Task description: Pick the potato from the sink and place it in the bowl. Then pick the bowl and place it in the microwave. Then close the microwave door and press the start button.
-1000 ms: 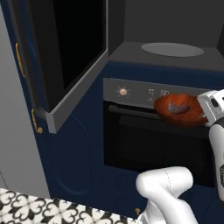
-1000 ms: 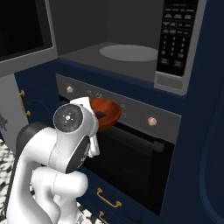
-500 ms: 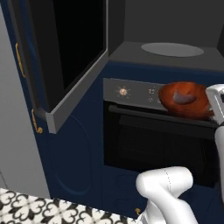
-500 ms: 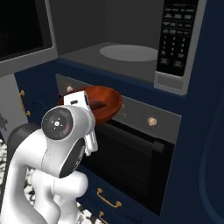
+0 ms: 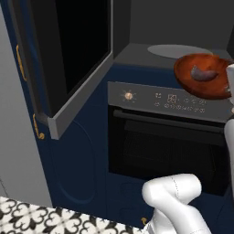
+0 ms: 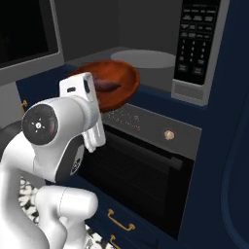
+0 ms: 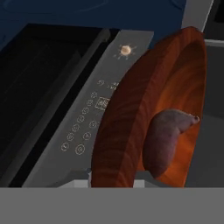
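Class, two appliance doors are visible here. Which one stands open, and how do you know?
The microwave door, the upper one, swung out leftward, exposing the cavity with its turntable. The oven door below sits flush.

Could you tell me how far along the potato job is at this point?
Done: the potato lies in the bowl. In hand: the arm holds the bowl in front of the open microwave, above the oven. Left: set the bowl inside, close the door, press start.

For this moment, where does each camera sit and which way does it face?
Left base view: behind-left of the arm, facing the open microwave door and oven; white arm link lower right.
Right base view: behind-right, facing the microwave; arm lower left.
Hand view: on the hand, along the bowl.
All share the bowl with the potato.
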Robot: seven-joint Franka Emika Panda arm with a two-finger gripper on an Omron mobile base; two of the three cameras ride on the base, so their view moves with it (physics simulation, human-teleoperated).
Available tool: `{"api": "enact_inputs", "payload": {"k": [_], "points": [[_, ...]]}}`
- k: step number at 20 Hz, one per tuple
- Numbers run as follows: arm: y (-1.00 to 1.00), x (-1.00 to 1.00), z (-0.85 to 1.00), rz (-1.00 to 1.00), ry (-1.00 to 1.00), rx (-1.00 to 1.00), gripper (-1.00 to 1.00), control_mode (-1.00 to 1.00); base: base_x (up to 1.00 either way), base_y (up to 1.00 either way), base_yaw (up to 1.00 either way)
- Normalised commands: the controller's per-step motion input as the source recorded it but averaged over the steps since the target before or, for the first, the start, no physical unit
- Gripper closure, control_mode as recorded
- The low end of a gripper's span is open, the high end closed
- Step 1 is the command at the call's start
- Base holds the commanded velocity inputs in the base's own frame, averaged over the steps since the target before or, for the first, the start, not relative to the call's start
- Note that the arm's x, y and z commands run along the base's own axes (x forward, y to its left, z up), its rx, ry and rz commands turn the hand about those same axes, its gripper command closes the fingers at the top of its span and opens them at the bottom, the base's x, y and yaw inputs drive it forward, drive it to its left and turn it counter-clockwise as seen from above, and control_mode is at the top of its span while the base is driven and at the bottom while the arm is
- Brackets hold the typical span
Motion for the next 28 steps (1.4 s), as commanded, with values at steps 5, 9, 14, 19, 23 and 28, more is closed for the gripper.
{"api": "enact_inputs", "payload": {"k": [5, 9, 14, 19, 23, 28], "points": [[0.00, 0.05, 0.78, -0.01, -0.17, 0.00, 1.00, -1.00, 0.00, 0.00, 0.00], [0.01, 0.70, 0.35, -0.05, -0.06, 0.00, 1.00, -1.00, 0.00, 0.00, 0.00], [0.03, 0.91, 0.08, 0.00, 0.00, 0.00, 1.00, -1.00, 0.00, 0.00, 0.00], [0.00, 1.00, 0.00, 0.00, 0.00, 0.00, 1.00, -1.00, 0.00, 0.00, 0.00], [-0.04, 0.92, 0.00, -0.01, 0.00, 0.00, 1.00, -1.00, 0.00, 0.00, 0.00], [-0.18, 0.82, 0.00, -0.05, 0.01, 0.00, 1.00, -1.00, 0.00, 0.00, 0.00]]}}
